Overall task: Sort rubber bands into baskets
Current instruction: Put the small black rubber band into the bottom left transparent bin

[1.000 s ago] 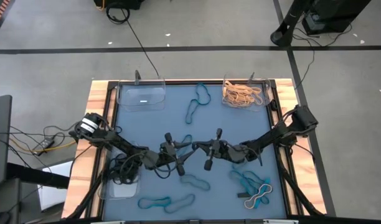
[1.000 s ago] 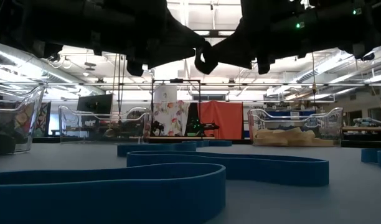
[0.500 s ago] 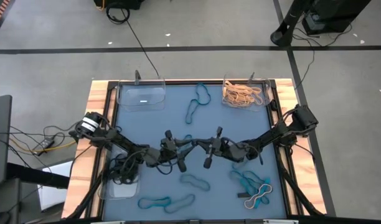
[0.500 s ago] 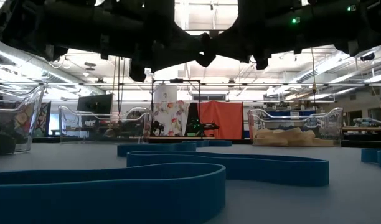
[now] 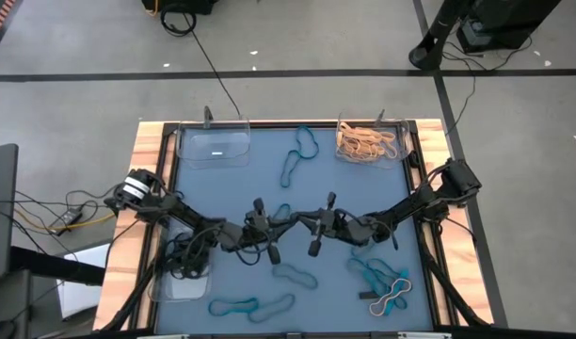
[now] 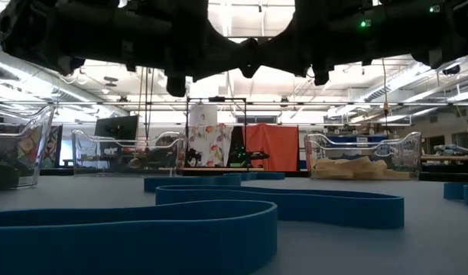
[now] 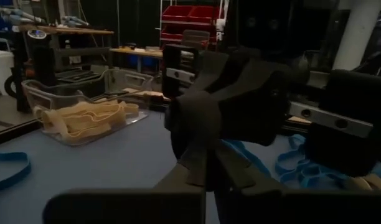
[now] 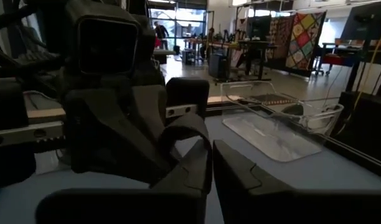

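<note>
My two grippers meet above the middle of the blue table, left gripper and right gripper tip to tip, both shut on one black rubber band. In the low view they show as dark shapes joined overhead. Teal rubber bands lie flat on the mat at the far middle, the near middle and the near right. A clear basket stands at the far left. A second basket at the far right holds tan bands. A third basket, near left, holds black bands. My left gripper pinches the black band's strip between its two fingers, coming about level from the table's left. The band is lifted clear of the mat. My right gripper pinches the same band where its arched loop runs down between the fingers, coming about level from the table's right.
A tan band lies by the teal ones at the near right, and more teal bands lie by the near edge. Black cables hang around the left arm over the near-left basket. A wooden rim frames the mat.
My left gripper, open a second ago, has closed in on my right gripper's fingertips and shut on the black band held there. The right arm has hardly moved.
</note>
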